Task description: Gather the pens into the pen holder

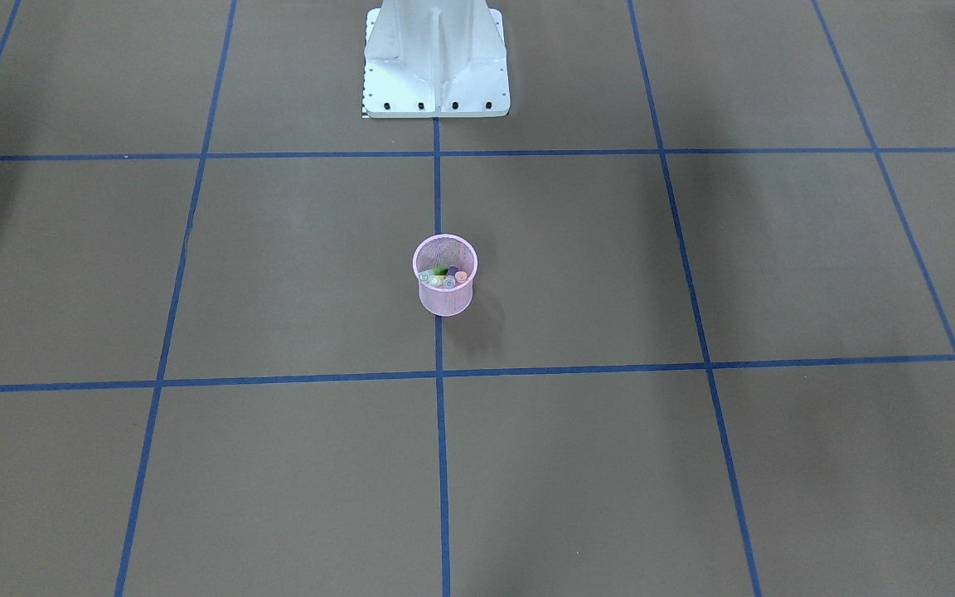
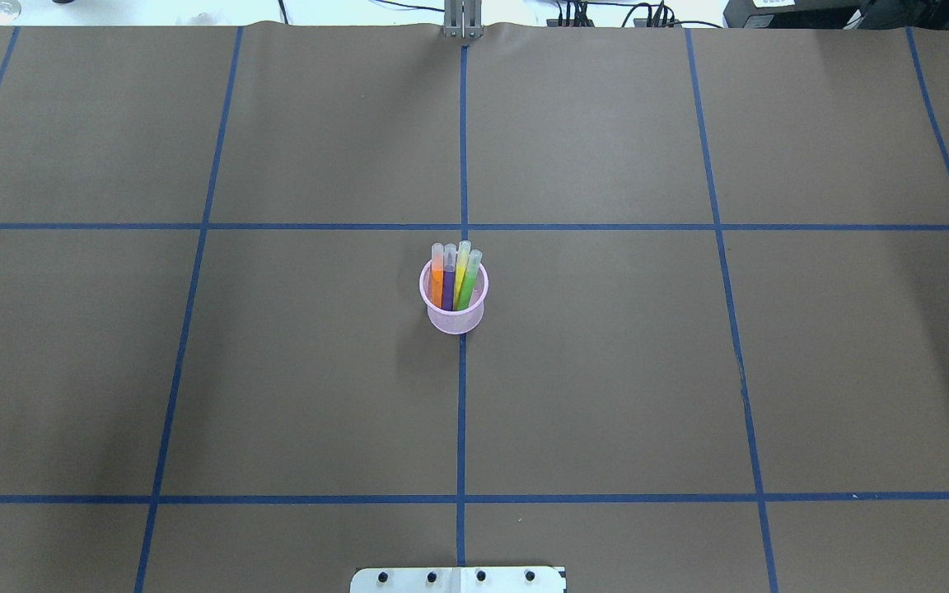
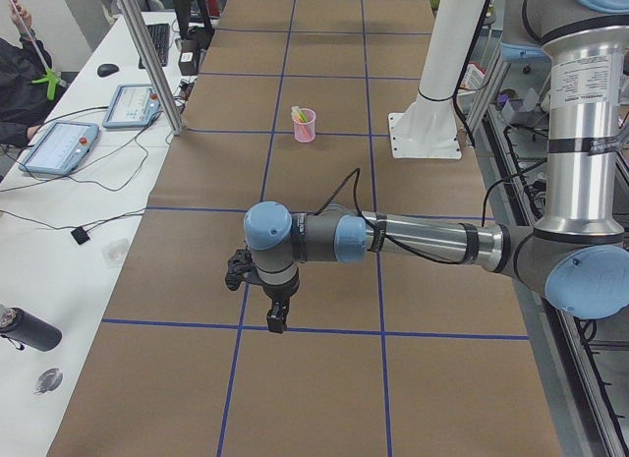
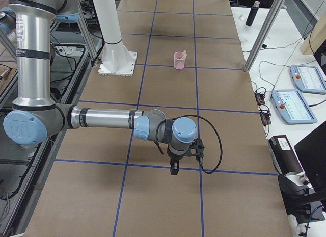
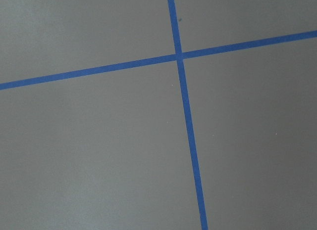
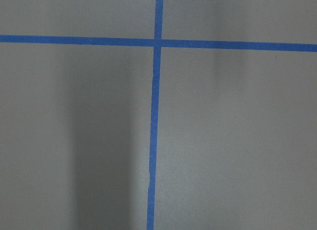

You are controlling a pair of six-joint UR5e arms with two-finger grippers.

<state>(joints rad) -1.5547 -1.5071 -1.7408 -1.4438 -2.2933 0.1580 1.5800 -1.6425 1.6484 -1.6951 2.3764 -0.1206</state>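
Observation:
The pink wire-mesh pen holder (image 2: pixel 454 319) stands upright at the table's middle, on the centre tape line. Inside it lean the orange pen (image 2: pixel 437 287), the purple pen (image 2: pixel 448 290), the yellow pen (image 2: pixel 460 276) and the green pen (image 2: pixel 468 288), clear caps up above the rim. The front-facing view shows the pen holder (image 1: pixel 445 300) with the cap ends showing inside. My left gripper (image 3: pixel 278 319) hangs over bare paper far from the holder, seen only from the side; I cannot tell its state. My right gripper (image 4: pixel 174 168) likewise hangs far off, state unclear.
Blue tape lines (image 2: pixel 461 412) divide the brown paper into squares. The white robot base (image 1: pixel 436 83) sits at the table's edge. Beside the table are teach pendants (image 3: pixel 59 147), cables, a dark bottle (image 3: pixel 28 329) and a person's sleeve (image 3: pixel 15 84).

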